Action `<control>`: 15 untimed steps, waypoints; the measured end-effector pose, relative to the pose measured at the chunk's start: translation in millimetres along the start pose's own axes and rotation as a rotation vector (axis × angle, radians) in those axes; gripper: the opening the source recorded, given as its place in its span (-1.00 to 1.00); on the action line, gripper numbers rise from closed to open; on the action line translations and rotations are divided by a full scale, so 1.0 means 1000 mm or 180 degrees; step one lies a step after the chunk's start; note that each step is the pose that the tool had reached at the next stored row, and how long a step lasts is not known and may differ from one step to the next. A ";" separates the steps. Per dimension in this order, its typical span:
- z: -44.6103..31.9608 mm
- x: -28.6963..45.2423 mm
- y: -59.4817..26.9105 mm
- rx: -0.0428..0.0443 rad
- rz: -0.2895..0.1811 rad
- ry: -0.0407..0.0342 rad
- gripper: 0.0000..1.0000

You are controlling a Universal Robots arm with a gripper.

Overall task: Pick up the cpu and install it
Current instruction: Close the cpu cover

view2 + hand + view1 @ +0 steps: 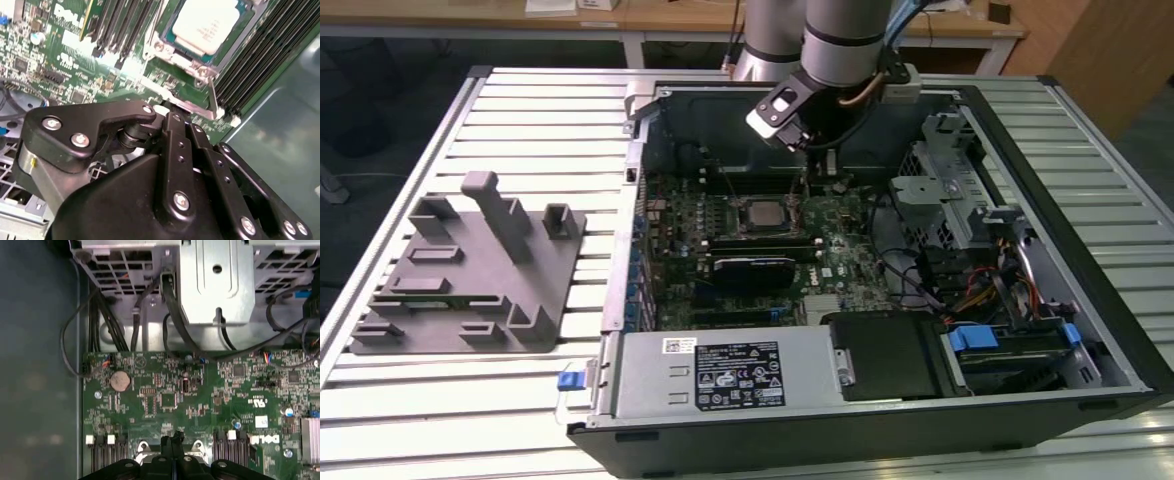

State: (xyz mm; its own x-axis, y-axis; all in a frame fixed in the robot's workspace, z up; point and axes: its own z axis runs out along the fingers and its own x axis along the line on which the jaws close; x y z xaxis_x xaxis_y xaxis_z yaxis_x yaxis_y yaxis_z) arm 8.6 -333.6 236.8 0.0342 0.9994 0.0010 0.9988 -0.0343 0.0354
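The cpu (204, 24) lay flat in the motherboard socket (161, 48), pale top up, inside the open computer case (854, 440). My tool (172, 442) hovered just beside the socket, fingers drawn together, with nothing that I could see between them. On the exterior view's left, a grey fixture (467, 270) sat on the slatted surface (534, 110).

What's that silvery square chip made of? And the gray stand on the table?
The chip seems to have a pale metal top with a soft satin sheen: it catches light evenly, and a thin greenish board edge rims it. The gray stand looks like matte plastic, though I can't be sure: dull, one even colour, blocky shapes.
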 end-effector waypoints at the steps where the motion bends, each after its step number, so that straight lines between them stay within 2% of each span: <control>1: 0.0002 -0.0001 -0.0018 0.0000 0.0000 0.0000 -0.79; 15: 0.0030 -0.0008 -0.0246 0.0000 0.0000 0.0000 -0.79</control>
State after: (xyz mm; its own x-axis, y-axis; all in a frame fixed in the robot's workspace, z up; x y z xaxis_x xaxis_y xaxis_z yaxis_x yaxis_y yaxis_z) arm -15.9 -333.5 233.0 0.0343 0.9994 0.0009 0.9988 -0.0343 0.0353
